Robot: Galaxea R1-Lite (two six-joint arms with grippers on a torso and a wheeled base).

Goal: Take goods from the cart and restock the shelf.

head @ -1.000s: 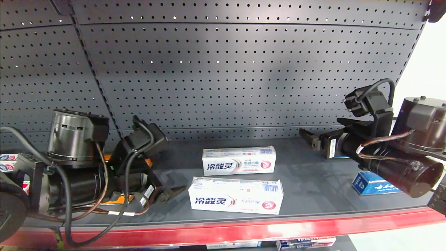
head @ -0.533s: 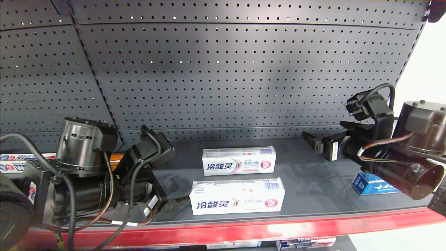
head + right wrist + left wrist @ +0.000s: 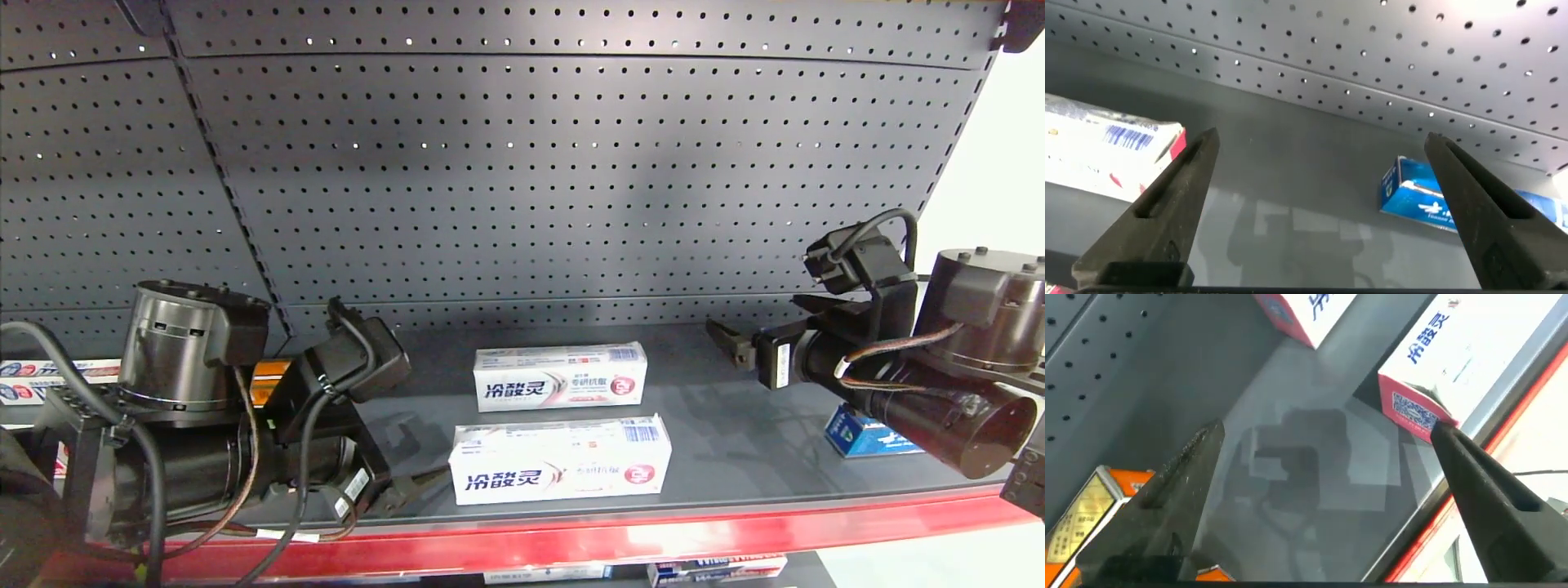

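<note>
Two white toothpaste boxes lie on the grey shelf [image 3: 735,465]: a rear box [image 3: 560,376] and a front box [image 3: 560,459] near the red lip. My left gripper [image 3: 420,483] sits low at the front box's left end. In the left wrist view it [image 3: 1327,431] is open, one fingertip [image 3: 1454,449] touching the front box's end [image 3: 1417,408], nothing between the fingers. My right gripper [image 3: 725,336] hovers over the shelf's right part, open [image 3: 1323,139] and empty, with the rear box [image 3: 1110,155] off to one side.
A blue box [image 3: 857,433] lies under my right arm near the shelf's right end. An orange box [image 3: 269,380] sits behind my left arm. The pegboard back wall [image 3: 522,204] closes the shelf. More boxes show on the level below [image 3: 718,567].
The front toothpaste box has swung from a skewed lie to parallel with the shelf lip and slid slightly right, with my left gripper following it. My right arm has dropped a little.
</note>
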